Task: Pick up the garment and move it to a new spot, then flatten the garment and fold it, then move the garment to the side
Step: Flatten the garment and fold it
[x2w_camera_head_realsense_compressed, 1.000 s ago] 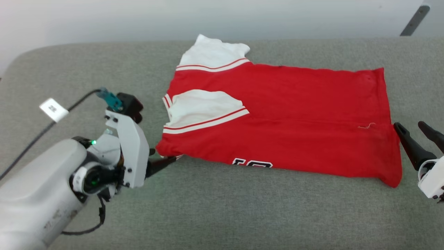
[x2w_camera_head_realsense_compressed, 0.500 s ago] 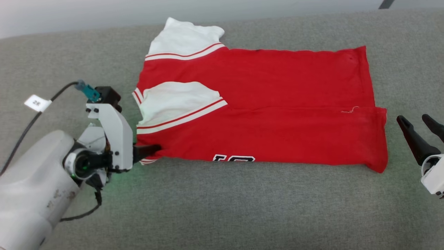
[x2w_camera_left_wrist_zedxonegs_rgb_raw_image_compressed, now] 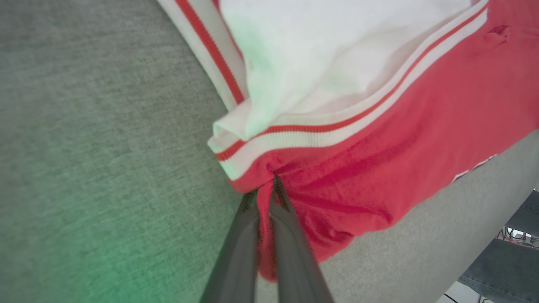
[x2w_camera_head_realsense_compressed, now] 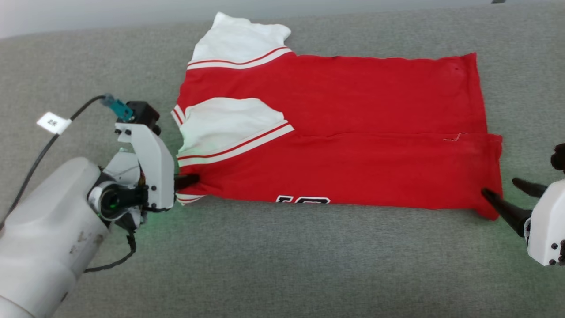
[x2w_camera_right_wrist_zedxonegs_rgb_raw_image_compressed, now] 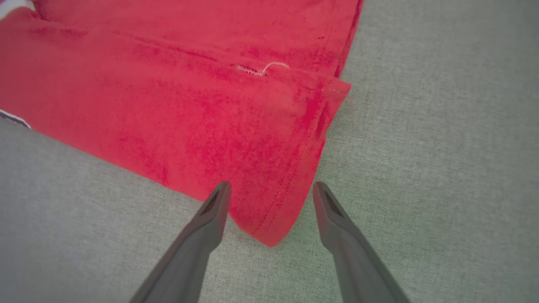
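Note:
The garment [x2w_camera_head_realsense_compressed: 344, 132] is a red jersey shirt with white striped sleeves, lying folded lengthwise on the grey cushion. Black letters peek out at its near edge. My left gripper [x2w_camera_head_realsense_compressed: 192, 180] is at the near-left corner, just below the folded-in sleeve. In the left wrist view this gripper [x2w_camera_left_wrist_zedxonegs_rgb_raw_image_compressed: 273, 181] is shut on a pinch of the garment's [x2w_camera_left_wrist_zedxonegs_rgb_raw_image_compressed: 379, 139] red cloth beside the stripe trim. My right gripper [x2w_camera_head_realsense_compressed: 499, 185] is at the near-right hem corner. Seen from the right wrist, that gripper [x2w_camera_right_wrist_zedxonegs_rgb_raw_image_compressed: 271, 189] is open, and the garment's [x2w_camera_right_wrist_zedxonegs_rgb_raw_image_compressed: 189, 105] corner lies between its fingers.
The grey upholstered surface [x2w_camera_head_realsense_compressed: 309, 265] stretches wide in front of and beside the shirt. A cable with a white tag [x2w_camera_head_realsense_compressed: 54, 123] runs off my left wrist. Past the cushion's edge, the left wrist view shows clutter on the floor [x2w_camera_left_wrist_zedxonegs_rgb_raw_image_compressed: 518, 252].
My left gripper has slid onto the near-left corner and shut on it. My right gripper has moved in to straddle the near-right corner. The head camera has shifted.

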Available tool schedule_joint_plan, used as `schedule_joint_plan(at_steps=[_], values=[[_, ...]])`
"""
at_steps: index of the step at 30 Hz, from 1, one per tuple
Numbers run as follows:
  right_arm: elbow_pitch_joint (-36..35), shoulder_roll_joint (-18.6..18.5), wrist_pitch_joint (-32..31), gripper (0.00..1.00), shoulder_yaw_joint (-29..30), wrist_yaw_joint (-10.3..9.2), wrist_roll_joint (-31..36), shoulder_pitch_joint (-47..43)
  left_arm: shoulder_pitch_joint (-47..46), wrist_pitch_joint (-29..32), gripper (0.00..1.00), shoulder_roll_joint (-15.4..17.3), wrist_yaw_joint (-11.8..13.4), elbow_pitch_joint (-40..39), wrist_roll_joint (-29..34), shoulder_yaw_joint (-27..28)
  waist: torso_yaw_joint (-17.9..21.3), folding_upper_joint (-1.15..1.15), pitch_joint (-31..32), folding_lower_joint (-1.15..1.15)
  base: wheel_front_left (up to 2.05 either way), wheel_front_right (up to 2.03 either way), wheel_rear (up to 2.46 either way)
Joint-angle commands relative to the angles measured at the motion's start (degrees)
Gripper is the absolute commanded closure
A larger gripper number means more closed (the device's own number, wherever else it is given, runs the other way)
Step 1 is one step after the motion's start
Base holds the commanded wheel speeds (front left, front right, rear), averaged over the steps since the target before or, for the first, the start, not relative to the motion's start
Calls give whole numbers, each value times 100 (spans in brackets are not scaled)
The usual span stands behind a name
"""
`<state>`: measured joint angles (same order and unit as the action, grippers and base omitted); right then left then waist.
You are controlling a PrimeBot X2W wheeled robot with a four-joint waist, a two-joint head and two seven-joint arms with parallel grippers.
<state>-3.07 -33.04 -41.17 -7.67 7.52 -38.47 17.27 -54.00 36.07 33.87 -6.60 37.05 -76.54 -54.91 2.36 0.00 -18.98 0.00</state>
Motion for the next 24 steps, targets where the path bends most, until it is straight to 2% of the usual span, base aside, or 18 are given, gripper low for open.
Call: schedule_joint_plan(at_steps=[1,5,10,15,16,17,18,19,24], values=[[14,-104,-264,0,-123,-6,-66,153,163,12,100,-248,-33,36,42,-158,-64,0,-41,0,0,0,0],[178,-338,-633,0,-396,-6,-22,345,125,-41,100,-345,-49,20,85,-211,-172,0,-110,0,0,0,0],[557,-455,-970,0,-612,-6,53,465,108,-98,100,-409,-80,24,115,-260,-286,0,-155,0,0,0,0],[754,-335,-1005,0,-907,-2,19,485,116,-188,100,-462,-79,15,117,-286,-332,0,-184,0,0,0,0],[786,-319,-969,55,-960,-2,22,484,131,-218,100,-467,-81,16,123,-293,-333,0,-179,0,0,0,0],[813,-314,-928,84,-1003,-1,18,489,148,-245,100,-471,-83,8,131,-299,-331,0,-171,0,0,0,0],[813,-314,-928,84,-1003,-1,18,489,148,-245,100,-471,-83,8,131,-299,-331,0,-171,0,0,0,0],[854,-312,-840,100,-1063,-1,-29,496,192,-315,100,-457,-87,-16,109,-292,-322,0,-145,0,0,0,0],[919,-421,-590,100,-982,-6,-82,521,334,-592,100,-340,-90,-176,12,-194,-290,0,-18,0,0,0,0]])
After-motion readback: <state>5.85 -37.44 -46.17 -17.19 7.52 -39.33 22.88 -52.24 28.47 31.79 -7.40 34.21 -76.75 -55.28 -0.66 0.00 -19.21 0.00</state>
